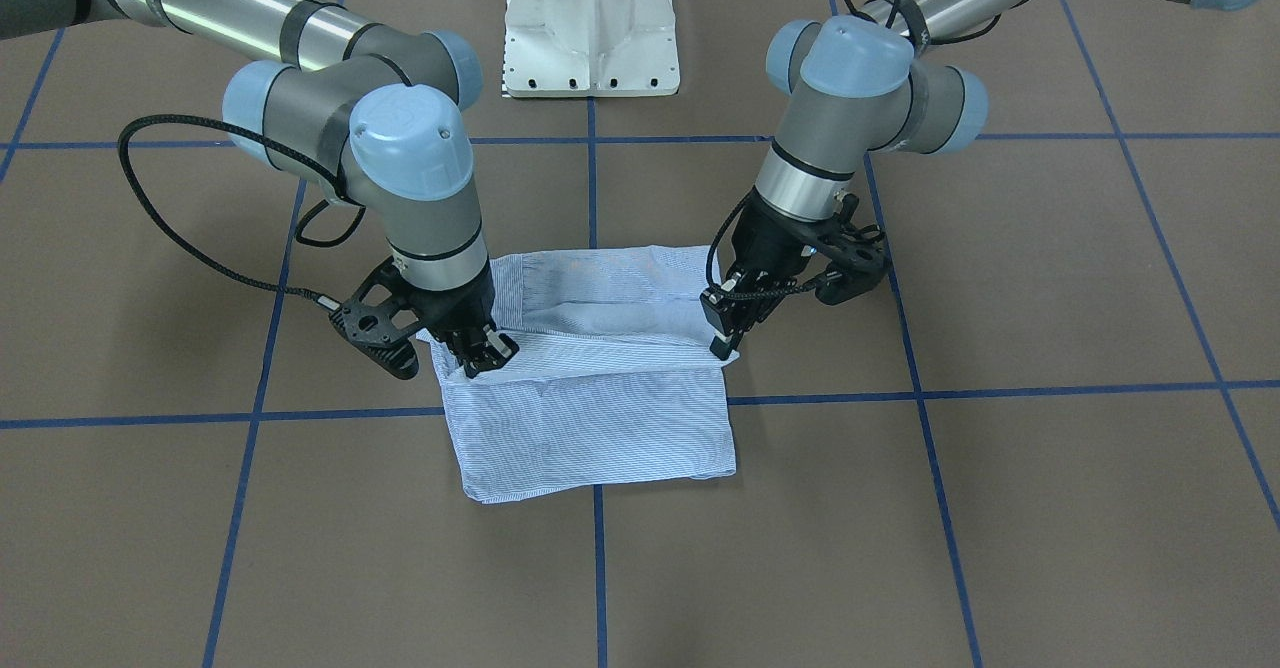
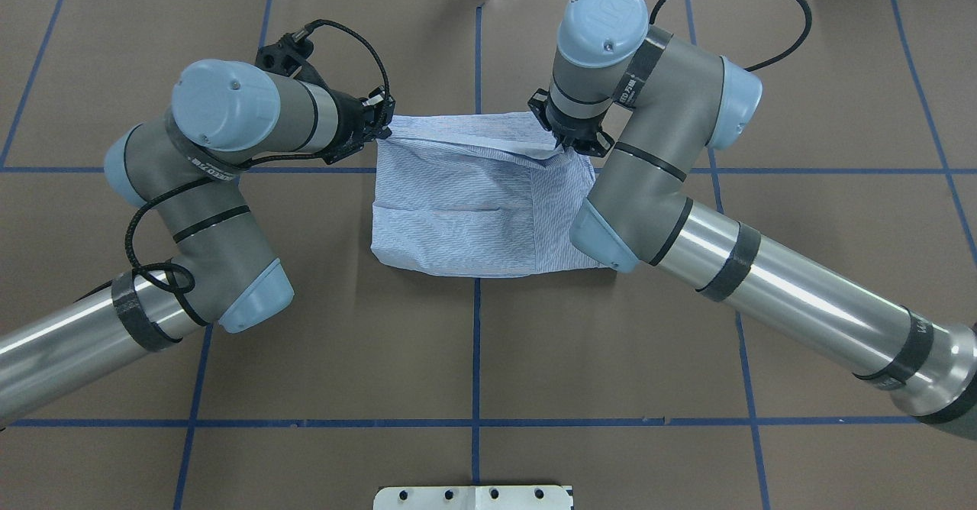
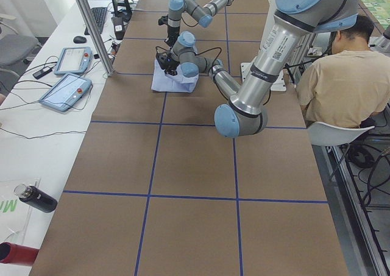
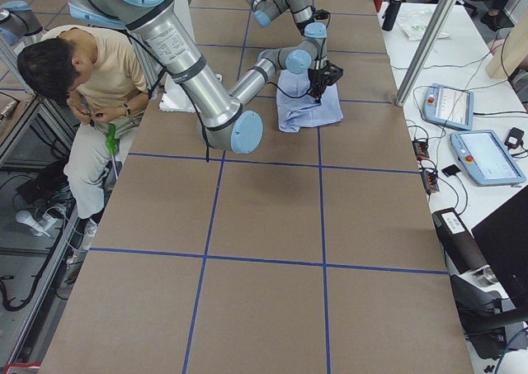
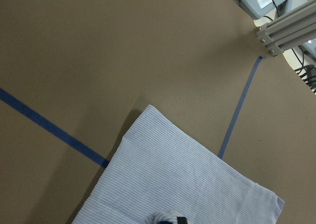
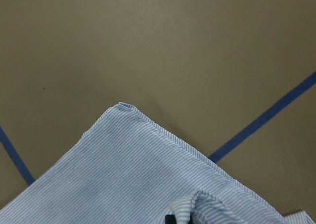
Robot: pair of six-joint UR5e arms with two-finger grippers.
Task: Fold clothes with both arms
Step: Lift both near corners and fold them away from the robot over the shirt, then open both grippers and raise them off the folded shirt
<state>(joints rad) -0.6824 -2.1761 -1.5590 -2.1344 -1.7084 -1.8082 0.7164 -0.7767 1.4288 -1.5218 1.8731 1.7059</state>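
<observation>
The light blue-and-white striped shirt (image 1: 590,428) (image 2: 458,212) lies folded into a compact rectangle at the table's centre. My left gripper (image 1: 722,340) (image 2: 384,124) is shut on the shirt at one end of an upper layer's edge. My right gripper (image 1: 488,356) (image 2: 569,143) is shut on the other end of that edge. The edge runs taut between them, lifted slightly off the layers below. In the left wrist view, striped cloth (image 5: 173,179) spreads under a pinched bunch. The right wrist view shows a hemmed corner (image 6: 123,174) and a gathered fold. Collar and buttons are hidden.
The white pedestal base (image 1: 590,38) (image 2: 473,497) stands on the robot's side of the shirt. A seated person (image 3: 332,81) (image 4: 91,85) is beside the table. Teach pendants (image 3: 67,90) (image 4: 483,155), a metal post (image 5: 284,33) and a bottle (image 3: 36,198) line the operators' side.
</observation>
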